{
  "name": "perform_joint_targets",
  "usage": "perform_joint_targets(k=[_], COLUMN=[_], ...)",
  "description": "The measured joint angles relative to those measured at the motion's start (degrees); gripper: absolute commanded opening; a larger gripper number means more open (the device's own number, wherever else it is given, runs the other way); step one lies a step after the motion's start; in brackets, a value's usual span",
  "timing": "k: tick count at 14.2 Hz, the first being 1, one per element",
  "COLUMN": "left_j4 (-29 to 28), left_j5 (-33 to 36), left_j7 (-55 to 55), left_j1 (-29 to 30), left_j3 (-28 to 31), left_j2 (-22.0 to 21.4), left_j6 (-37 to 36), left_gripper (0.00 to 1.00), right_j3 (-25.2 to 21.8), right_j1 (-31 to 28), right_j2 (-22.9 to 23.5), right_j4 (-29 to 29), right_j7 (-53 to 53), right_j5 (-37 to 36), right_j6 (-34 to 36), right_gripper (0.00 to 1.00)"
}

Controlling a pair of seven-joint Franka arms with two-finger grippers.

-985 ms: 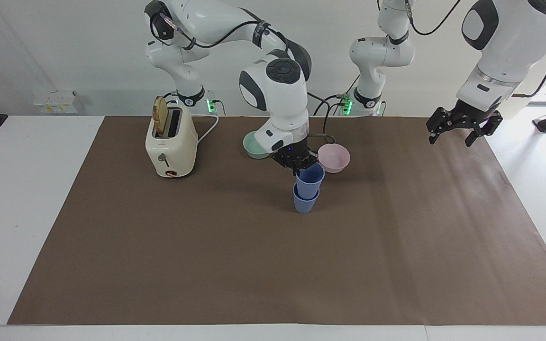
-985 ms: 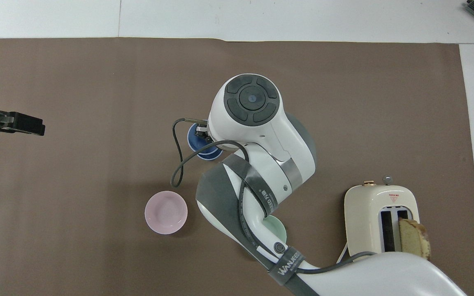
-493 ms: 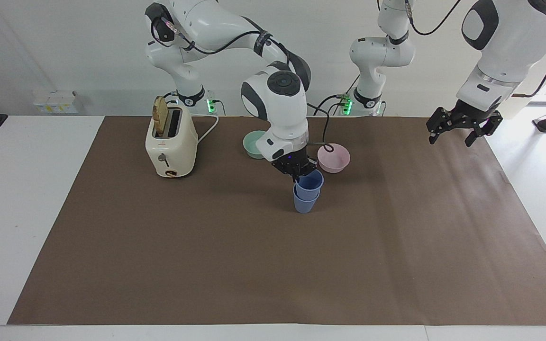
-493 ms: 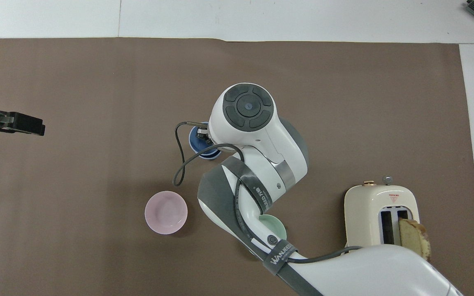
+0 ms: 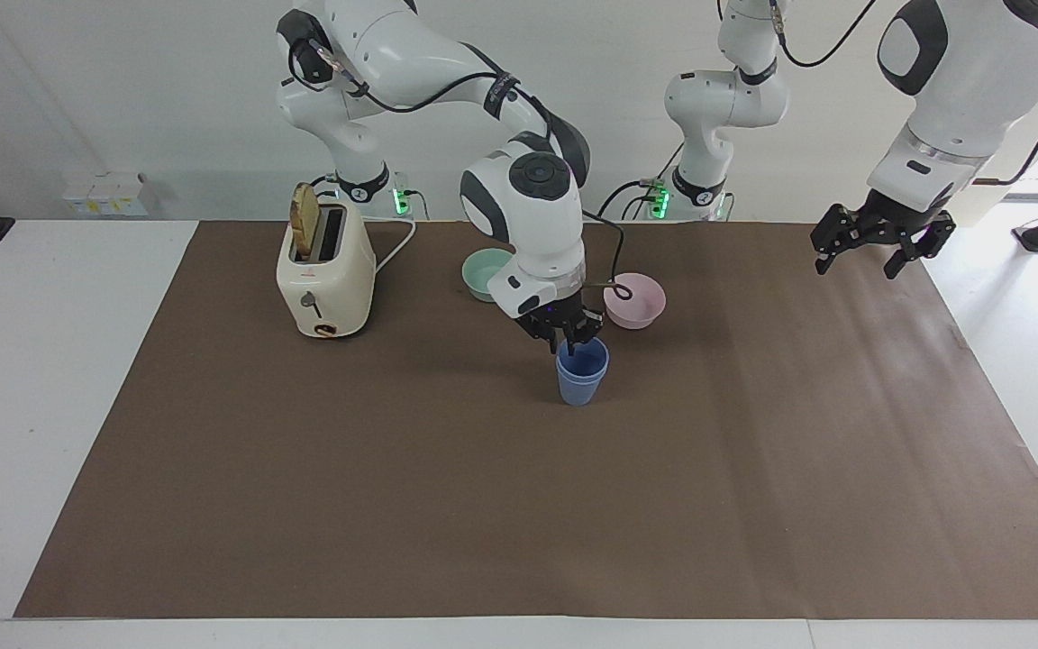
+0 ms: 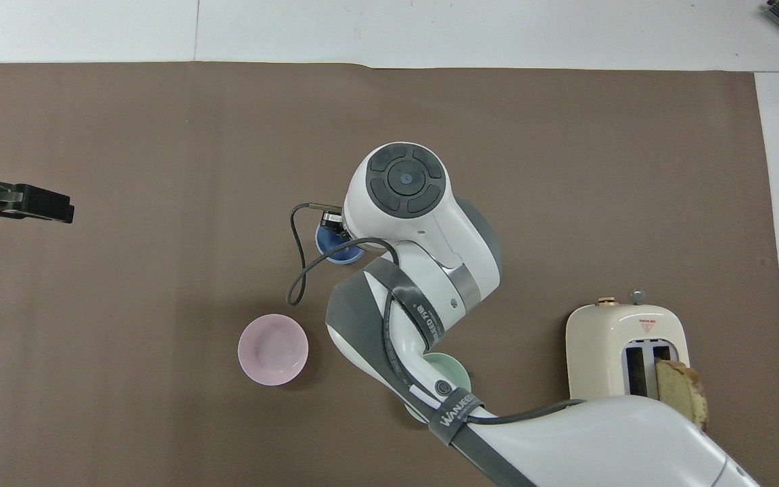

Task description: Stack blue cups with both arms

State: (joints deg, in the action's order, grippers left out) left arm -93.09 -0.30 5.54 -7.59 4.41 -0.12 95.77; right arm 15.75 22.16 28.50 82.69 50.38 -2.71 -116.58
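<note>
Two plain matte periwinkle-blue tapered plastic tumblers, the blue cups (image 5: 581, 379), nested one inside the other and upright on the brown paper mat (image 5: 393, 505) over the white table (image 5: 32, 406), around the middle of the table and a little closer to the robots' edge than to the edge away from them; only one thin band of rim above the outer cup's rim. Right hand (image 5: 570, 341), black and two-fingered, pointing down right at the mouth of the stack, fingertips at the rim; cannot tell whether pinching the inner cup or parted. In the overhead view, mostly hidden under the white right arm, just a slice of blue (image 6: 332, 245) visible.

Left hand (image 5: 875, 245), fingers spread with nothing between them, waiting in the air over the mat at the left arm's end, about as far from the robots' edge as the cups.

Pale pink round bowl (image 5: 634, 300) and mint-green round bowl (image 5: 486, 273) closer to the robots' edge than the stack, apart from it. Cream two-slot toaster (image 5: 325, 270) with a slice of bread up, toward the right arm's end
</note>
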Motion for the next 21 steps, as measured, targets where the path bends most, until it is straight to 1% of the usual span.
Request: perform_joint_targets(k=[2, 4, 5, 7, 11, 14, 16, 19, 21], left_j4=[0.0, 0.0, 0.0, 0.0, 0.0, 0.0, 0.0, 0.0, 0.0], left_j5=[0.0, 0.0, 0.0, 0.0, 0.0, 0.0, 0.0, 0.0, 0.0], left_j7=[0.0, 0.0, 0.0, 0.0, 0.0, 0.0, 0.0, 0.0, 0.0], left_j1=[0.0, 0.0, 0.0, 0.0, 0.0, 0.0, 0.0, 0.0, 0.0], left_j3=[0.0, 0.0, 0.0, 0.0, 0.0, 0.0, 0.0, 0.0, 0.0], left_j2=[0.0, 0.0, 0.0, 0.0, 0.0, 0.0, 0.0, 0.0, 0.0], left_j6=[0.0, 0.0, 0.0, 0.0, 0.0, 0.0, 0.0, 0.0, 0.0], left_gripper=[1.0, 1.0, 1.0, 1.0, 1.0, 1.0, 1.0, 1.0, 1.0], right_j3=[0.0, -0.1, -0.1, -0.1, -0.1, -0.1, -0.1, -0.1, -0.1], right_j1=[0.0, -0.3, -1.4, -4.7, -9.5, -13.7, -16.3, -18.7, -20.6], right_j2=[0.0, -0.3, -0.8, -3.0, -7.1, -9.5, -12.0, -16.0, -18.1], right_j4=[-0.1, -1.3, -2.6, -4.7, -5.9, -6.6, -7.0, -7.2, -7.2], right_j7=[0.0, 0.0, -0.6, -5.9, -16.0, -24.7, -29.5, -32.9, -34.4], right_j5=[-2.4, -4.1, -4.5, -4.5, -4.5, -4.5, -4.5, -4.5, -4.2], right_j6=[0.9, 4.6, 6.8, 12.0, 20.3, 24.4, 27.4, 31.2, 32.2], right_gripper=[1.0, 1.0, 1.0, 1.0, 1.0, 1.0, 1.0, 1.0, 1.0])
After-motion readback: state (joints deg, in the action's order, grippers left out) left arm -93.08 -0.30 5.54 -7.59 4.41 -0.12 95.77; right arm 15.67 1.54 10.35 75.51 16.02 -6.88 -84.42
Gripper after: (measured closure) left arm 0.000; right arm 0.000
